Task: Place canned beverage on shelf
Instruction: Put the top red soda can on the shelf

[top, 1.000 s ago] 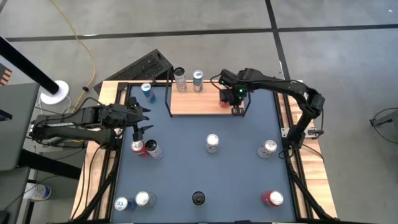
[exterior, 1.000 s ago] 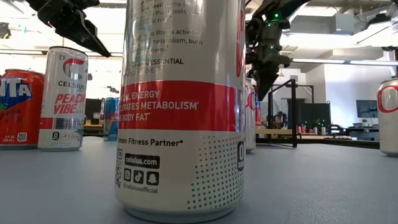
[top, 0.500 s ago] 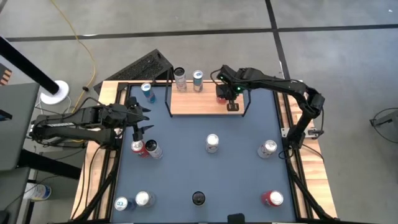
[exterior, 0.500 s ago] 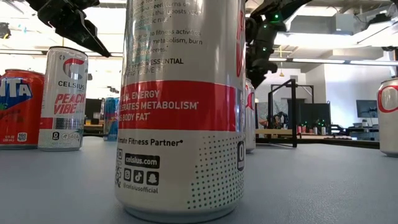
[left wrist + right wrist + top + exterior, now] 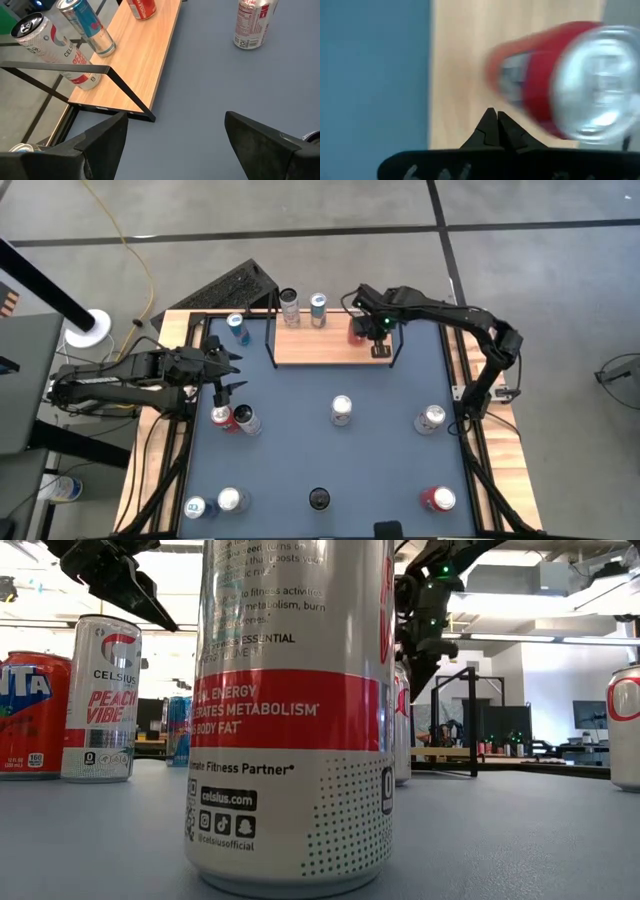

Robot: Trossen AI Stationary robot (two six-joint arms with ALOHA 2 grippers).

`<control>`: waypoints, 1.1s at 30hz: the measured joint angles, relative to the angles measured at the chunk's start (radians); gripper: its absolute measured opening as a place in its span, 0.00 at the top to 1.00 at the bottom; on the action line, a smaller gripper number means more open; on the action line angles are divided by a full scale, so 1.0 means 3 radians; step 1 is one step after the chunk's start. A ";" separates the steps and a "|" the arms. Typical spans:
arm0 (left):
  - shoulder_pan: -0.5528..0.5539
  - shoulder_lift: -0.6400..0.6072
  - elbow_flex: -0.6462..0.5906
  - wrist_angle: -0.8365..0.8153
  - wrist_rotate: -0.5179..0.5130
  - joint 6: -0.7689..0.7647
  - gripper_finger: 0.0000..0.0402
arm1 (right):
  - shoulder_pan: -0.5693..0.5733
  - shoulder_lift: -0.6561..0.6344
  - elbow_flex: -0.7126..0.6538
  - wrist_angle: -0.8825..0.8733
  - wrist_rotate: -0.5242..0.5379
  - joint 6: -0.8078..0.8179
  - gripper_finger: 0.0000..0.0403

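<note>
Right claw (image 5: 492,117) pinched together, empty, above light-wood shelf (image 5: 310,347). Red aluminium can (image 5: 555,85) just beside claw, standing on shelf: likely placed. Left claw (image 5: 228,370) spread apart, well away over blue desk (image 5: 380,440).

A blue-grey table (image 5: 380,460) is seen — a light-wood shelf (image 5: 320,345) framed in black wire — a red can (image 5: 356,332) on it

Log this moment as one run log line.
right gripper: shut, empty, above shelf beside red can | left gripper: open, waiting at table's left
</note>
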 joint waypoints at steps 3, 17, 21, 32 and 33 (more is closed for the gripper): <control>0.0001 -0.0001 0.0000 0.0000 0.0000 -0.0001 0.20 | -0.0050 0.0001 0.0000 0.0137 0.0006 -0.0036 1.00; 0.0001 0.0000 0.0000 -0.0001 0.0000 -0.0013 0.20 | -0.0213 0.0003 0.0000 0.0581 -0.0160 -0.0121 1.00; 0.0001 0.0000 0.0000 -0.0003 0.0000 -0.0013 0.20 | -0.0185 0.0003 0.0000 0.0404 -0.0224 -0.0075 1.00; 0.0001 0.0000 0.0000 -0.0001 0.0000 -0.0013 0.20 | -0.0113 0.0004 0.0000 0.0774 -0.0278 -0.0058 1.00; 0.0000 0.0000 0.0000 -0.0001 0.0000 -0.0013 0.20 | -0.0113 0.0027 0.0000 0.0838 -0.0278 -0.0038 1.00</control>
